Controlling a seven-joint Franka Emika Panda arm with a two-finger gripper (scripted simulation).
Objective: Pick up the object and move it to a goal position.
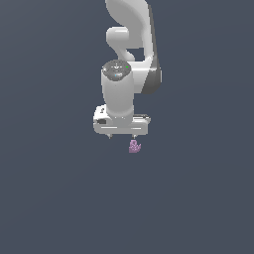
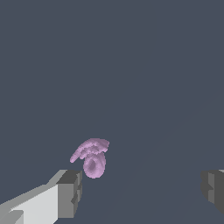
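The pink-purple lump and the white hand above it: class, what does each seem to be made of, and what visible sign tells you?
Pink-purple lump: matte and soft-looking, perhaps clay or rubber; folded, bumpy surface with no shine. As a render, the material stays uncertain.
Hand: smooth white shell, likely plastic or painted metal, with soft highlights; its fingertips look like flat, dull grey pads.

Pink-purple lumpy object just beside one of the wide-apart jaws.

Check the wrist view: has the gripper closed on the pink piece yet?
No. The gripper is wide open, and the pink piece lies free near one finger, not clamped between them.
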